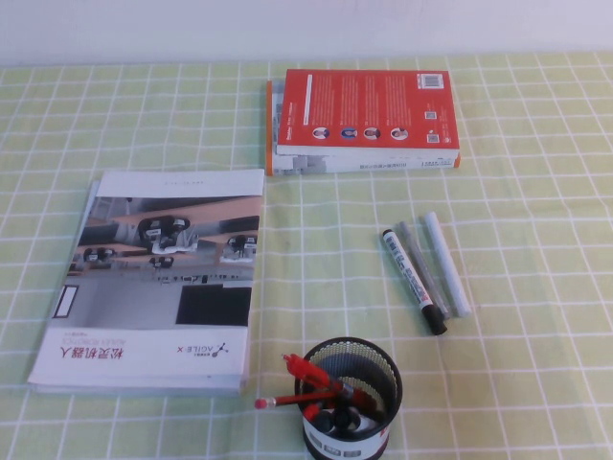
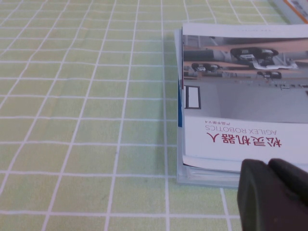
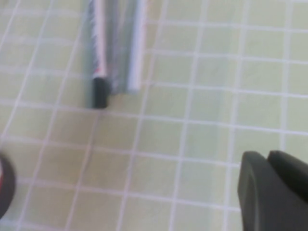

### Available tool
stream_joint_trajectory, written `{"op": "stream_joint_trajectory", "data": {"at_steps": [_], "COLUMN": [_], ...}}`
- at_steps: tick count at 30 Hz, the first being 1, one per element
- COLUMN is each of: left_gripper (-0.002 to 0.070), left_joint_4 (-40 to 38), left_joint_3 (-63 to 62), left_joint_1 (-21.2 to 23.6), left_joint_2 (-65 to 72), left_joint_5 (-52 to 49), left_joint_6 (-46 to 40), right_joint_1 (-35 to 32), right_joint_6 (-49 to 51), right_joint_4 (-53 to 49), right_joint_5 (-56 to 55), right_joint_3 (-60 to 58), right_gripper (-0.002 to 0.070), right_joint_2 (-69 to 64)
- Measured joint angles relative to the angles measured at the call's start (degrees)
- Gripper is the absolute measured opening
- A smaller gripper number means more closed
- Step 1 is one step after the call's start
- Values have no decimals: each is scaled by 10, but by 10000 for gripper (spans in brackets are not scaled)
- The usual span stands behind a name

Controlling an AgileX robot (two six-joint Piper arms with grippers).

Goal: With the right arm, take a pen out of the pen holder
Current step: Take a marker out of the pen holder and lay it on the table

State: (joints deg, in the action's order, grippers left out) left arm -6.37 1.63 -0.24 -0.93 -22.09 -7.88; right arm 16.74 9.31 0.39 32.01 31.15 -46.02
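We see left tool [image 2: 268, 164] by booklet [image 2: 240, 96], right tool [image 3: 268, 156] near three markers [image 1: 421, 264] at 1 o'clock from pen holder [image 1: 369, 356], both pressed together

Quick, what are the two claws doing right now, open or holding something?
Left gripper: shut, empty, by the booklet's edge.
Right gripper: shut, empty, above the tablecloth near the loose markers.

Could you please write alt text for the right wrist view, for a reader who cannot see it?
The shut right gripper hangs over a green checked tablecloth, short of three pens lying side by side, one black-capped; the pen holder edges into frame. The left gripper is outside this view, by the booklet.
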Motion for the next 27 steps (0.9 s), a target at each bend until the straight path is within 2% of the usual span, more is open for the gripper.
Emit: {"op": "stream_joint_trajectory", "data": {"at_steps": [6, 11, 18, 27], "left_gripper": [-5, -5, -5, -5], "left_joint_4": [0, 0, 0, 0], "left_joint_3": [0, 0, 0, 0], "left_joint_1": [0, 0, 0, 0], "left_joint_2": [0, 0, 0, 0], "left_joint_5": [0, 0, 0, 0], "left_joint_6": [0, 0, 0, 0], "right_joint_1": [-94, -140, -155, -155], "right_joint_6": [0, 0, 0, 0], "right_joint_4": [0, 0, 0, 1], "right_joint_5": [-103, -173, -225, -236], "right_joint_3": [-138, -235, -320, -327], "right_gripper": [-13, -13, -12, -13], "right_joint_2": [138, 230, 354, 463]}}
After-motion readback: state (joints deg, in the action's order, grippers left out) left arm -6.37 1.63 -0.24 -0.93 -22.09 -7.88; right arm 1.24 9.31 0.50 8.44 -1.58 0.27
